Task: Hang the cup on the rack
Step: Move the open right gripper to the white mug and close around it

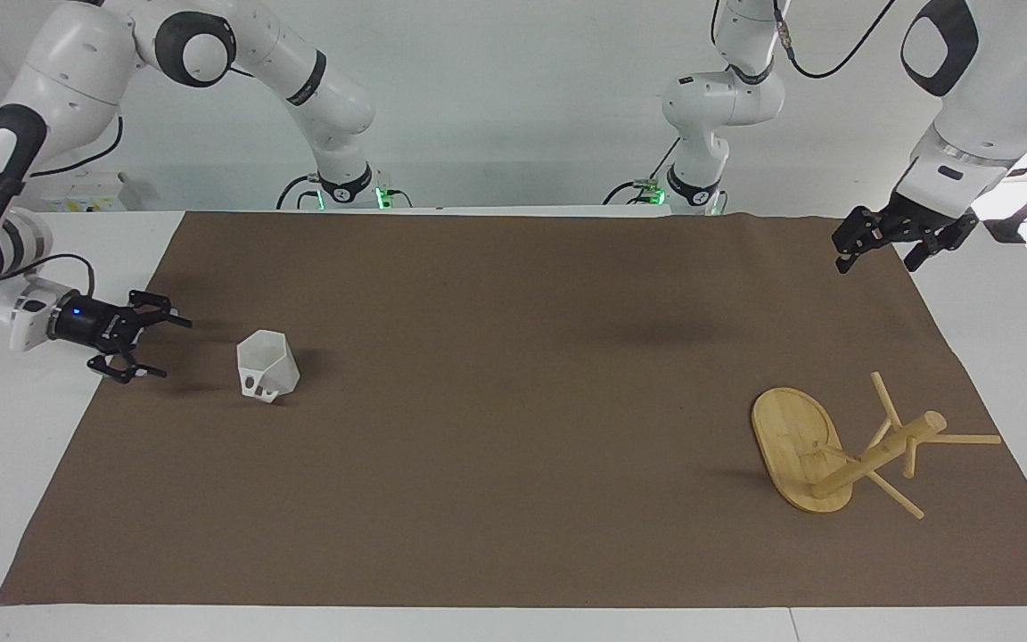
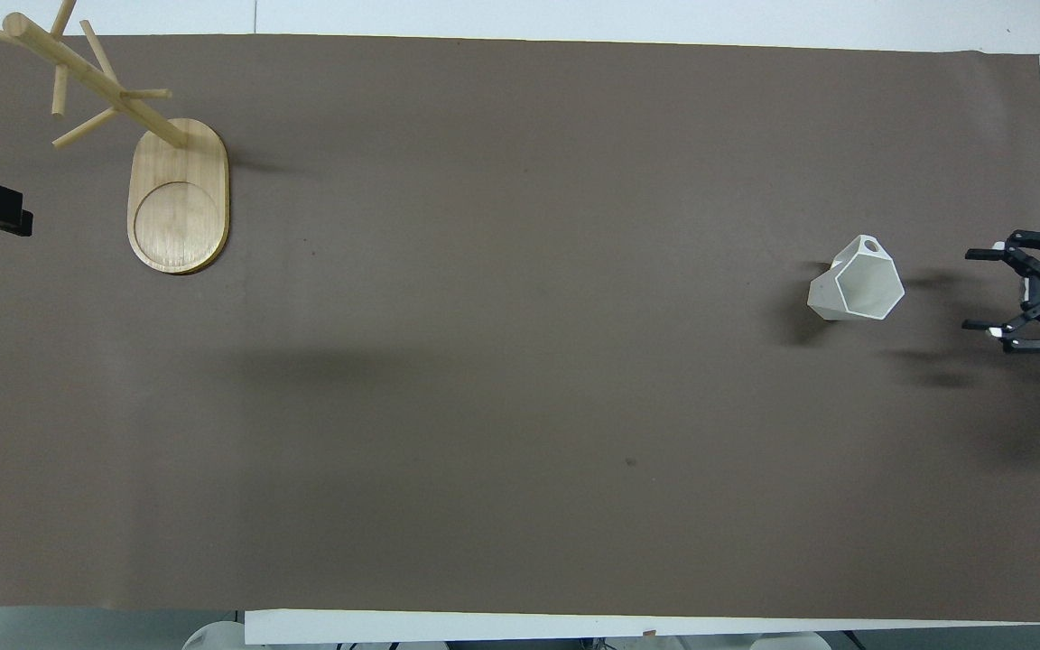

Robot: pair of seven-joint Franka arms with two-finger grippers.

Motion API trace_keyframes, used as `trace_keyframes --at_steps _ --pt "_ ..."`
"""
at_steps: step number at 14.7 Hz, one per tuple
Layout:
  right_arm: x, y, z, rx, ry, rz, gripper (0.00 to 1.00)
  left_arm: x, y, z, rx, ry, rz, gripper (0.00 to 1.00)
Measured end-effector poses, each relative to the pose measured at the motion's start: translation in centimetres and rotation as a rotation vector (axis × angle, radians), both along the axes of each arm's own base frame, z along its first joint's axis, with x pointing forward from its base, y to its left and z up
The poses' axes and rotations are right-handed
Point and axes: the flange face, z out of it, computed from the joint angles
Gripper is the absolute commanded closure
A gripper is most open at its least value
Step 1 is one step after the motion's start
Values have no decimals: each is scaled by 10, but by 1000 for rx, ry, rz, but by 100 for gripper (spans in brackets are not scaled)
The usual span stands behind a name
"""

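Facing view shows the brown mat [image 1: 513,499] spread over the table, and every place below is given from the cup. Right gripper [image 1: 163,346] hangs low over the mat's edge at the right arm's end of the table, just beside the cup [image 1: 267,366] but apart from it, its fingers spread wide toward the cup and holding nothing. The white faceted cup stands upright on the mat, handle turned away from the robots. Left gripper [image 1: 883,250] waits in the air over the mat's corner at the left arm's end, well apart from the cup, fingers parted and empty. Well apart from the cup too, and farther from the robots, stands the bamboo rack [image 1: 834,450], upright with bare pegs.
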Motion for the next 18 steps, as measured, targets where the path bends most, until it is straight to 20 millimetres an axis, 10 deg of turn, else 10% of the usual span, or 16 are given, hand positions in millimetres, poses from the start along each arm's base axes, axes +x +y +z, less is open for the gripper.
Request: trace_keyframes --at_steps 18 --pt "-9 75 -46 99 -31 34 0 0 0 0 0 0 0 0"
